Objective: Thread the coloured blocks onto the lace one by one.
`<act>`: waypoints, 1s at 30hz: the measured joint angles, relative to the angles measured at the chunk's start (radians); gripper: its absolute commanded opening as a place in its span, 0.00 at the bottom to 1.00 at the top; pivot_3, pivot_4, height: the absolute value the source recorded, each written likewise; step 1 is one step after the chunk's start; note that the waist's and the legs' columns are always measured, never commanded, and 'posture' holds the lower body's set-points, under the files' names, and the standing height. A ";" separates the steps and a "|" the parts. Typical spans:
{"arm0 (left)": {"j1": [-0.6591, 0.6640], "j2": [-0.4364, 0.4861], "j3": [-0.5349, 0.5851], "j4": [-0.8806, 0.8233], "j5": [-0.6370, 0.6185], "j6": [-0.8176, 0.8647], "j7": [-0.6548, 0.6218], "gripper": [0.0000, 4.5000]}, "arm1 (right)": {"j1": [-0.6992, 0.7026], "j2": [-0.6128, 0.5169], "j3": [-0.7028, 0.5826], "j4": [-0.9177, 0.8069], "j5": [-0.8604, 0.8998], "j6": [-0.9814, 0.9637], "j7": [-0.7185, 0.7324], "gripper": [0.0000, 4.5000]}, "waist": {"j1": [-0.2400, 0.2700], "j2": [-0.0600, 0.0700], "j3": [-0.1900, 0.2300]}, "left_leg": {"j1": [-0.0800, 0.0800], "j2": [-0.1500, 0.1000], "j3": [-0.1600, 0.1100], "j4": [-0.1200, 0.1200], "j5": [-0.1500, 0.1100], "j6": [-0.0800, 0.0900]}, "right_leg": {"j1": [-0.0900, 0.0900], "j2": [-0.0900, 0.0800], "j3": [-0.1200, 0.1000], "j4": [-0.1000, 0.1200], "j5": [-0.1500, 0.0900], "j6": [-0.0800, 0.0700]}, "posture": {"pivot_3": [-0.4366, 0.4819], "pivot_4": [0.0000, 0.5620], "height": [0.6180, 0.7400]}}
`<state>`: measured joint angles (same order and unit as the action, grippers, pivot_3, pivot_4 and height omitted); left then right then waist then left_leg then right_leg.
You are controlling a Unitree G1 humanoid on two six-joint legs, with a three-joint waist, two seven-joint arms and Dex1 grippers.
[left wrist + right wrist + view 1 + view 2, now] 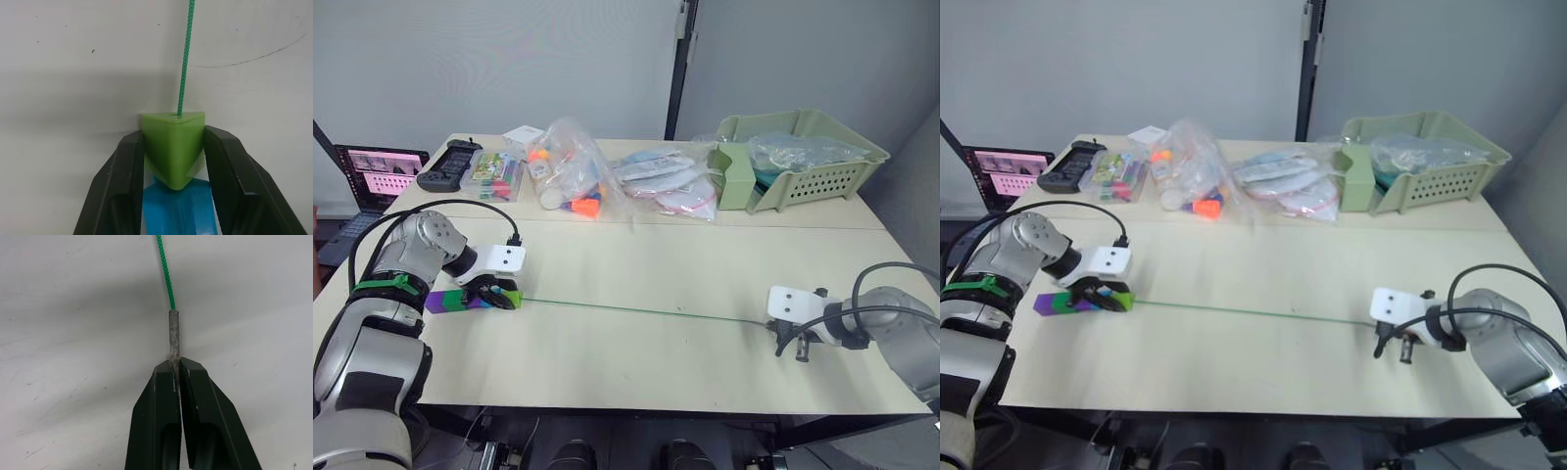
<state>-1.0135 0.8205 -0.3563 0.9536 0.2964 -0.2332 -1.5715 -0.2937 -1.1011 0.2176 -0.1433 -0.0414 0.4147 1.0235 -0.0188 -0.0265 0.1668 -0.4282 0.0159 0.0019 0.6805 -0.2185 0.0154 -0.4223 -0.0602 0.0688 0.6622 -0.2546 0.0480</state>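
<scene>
Left wrist view shows my left gripper closed on the light green block, one black finger on each side of it, pressing its flanks. The lace comes out from the hole in the face of this block and runs away over the table. Just behind the green one, between my fingers, lies the blue block, touching it.

In the left eye view, the blocks sit in one row at my left gripper: purple at the outer end, then darker colours that I cannot separate well, then the light green one at the lace side. From there the lace stretches straight and taut across the table to my right gripper, far on the other side.

In the right wrist view, my right gripper holds the stiff greyish tip of the lace; the jaws are nearly together, only the thin tip is between them.

My judgement: the threading looks almost finished or finished. I see no loose block on the table near me, and the row appears to be on the cord. What is left, I think, is to check that all five sit on the lace and push them toward the far end. The knot I cannot see.
</scene>
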 measured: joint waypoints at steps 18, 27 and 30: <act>0.085 0.029 0.056 -0.150 -0.192 0.137 -0.037 1.00 | -0.007 0.047 -0.080 0.002 0.089 0.007 0.113 0.97 | 0.004 -0.002 0.000 | -0.001 0.000 0.000 0.000 0.000 0.000 | 0.000 0.000 0.000 0.001 0.000 0.000 | 0.48 0.27 0.97; 0.172 0.154 0.260 -0.233 -0.445 0.329 -0.038 1.00 | 0.099 0.079 -0.334 -0.102 0.335 0.175 0.122 0.98 | 0.002 -0.002 0.000 | 0.001 0.001 0.000 0.000 0.000 0.000 | 0.000 0.000 0.000 0.001 0.000 0.000 | 0.48 0.27 0.97; 0.218 0.168 0.345 -0.258 -0.505 0.386 -0.031 1.00 | 0.119 0.110 -0.388 -0.105 0.387 0.198 0.106 0.98 | 0.005 -0.002 0.000 | 0.001 0.001 0.000 0.000 0.000 0.000 | 0.001 0.000 0.000 0.001 0.000 0.000 | 0.48 0.27 0.97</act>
<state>-0.7959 0.9887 -0.0108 0.6953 -0.2090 0.1531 -1.6026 -0.1746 -0.9910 -0.1703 -0.2483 0.3453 0.6123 1.1293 -0.0141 -0.0282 0.1665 -0.4272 0.0164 0.0018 0.6805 -0.2185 0.0154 -0.4218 -0.0605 0.0688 0.6629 -0.2546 0.0478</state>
